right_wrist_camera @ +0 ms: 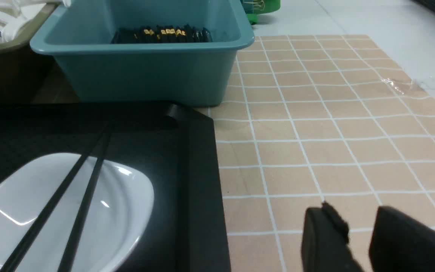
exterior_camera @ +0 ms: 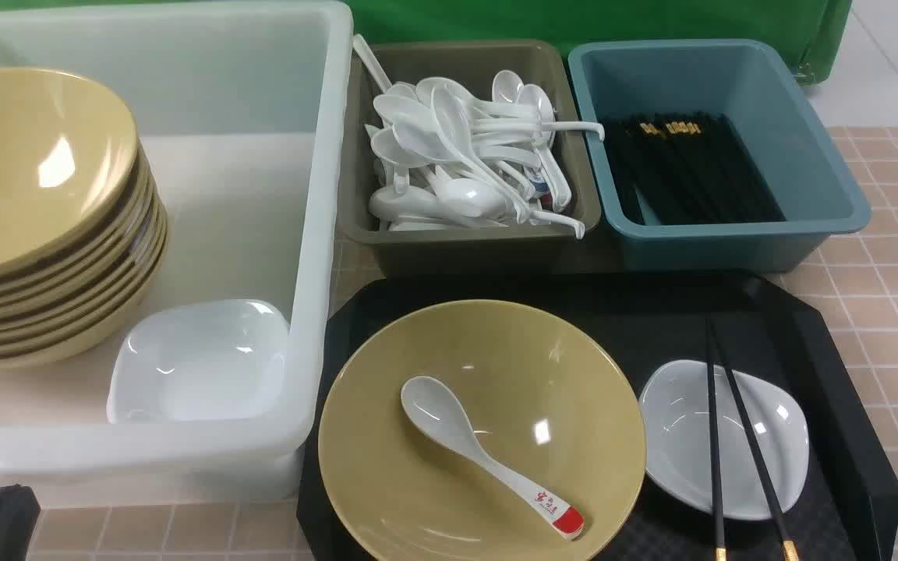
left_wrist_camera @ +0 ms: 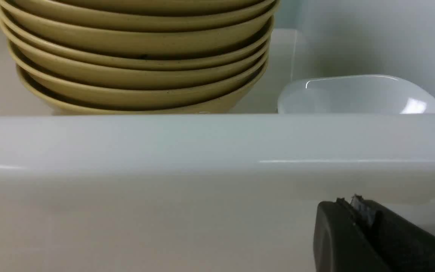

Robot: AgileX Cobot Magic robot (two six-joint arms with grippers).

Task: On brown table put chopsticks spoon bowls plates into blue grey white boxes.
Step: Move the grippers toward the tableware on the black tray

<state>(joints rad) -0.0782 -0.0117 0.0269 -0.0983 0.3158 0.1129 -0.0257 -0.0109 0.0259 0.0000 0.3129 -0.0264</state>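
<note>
Front view: spoon (exterior_camera: 480,452) in bowl (exterior_camera: 418,506), chopsticks (exterior_camera: 712,436) on plate (exterior_camera: 675,428); L gripper (left_wrist_camera: 357,206) together, R gripper (right_wrist_camera: 357,217) apart.

Bright overhead light, glare on bowl (exterior_camera: 488,428), soft shadows, sharp focus

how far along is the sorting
Done: bowl stack and one plate in the white tub, spoons in grey box, chopsticks in blue box. In hand: nothing, left gripper and right gripper empty. Left on the black tray: loose bowl, spoon, second plate, chopstick pair.
</note>
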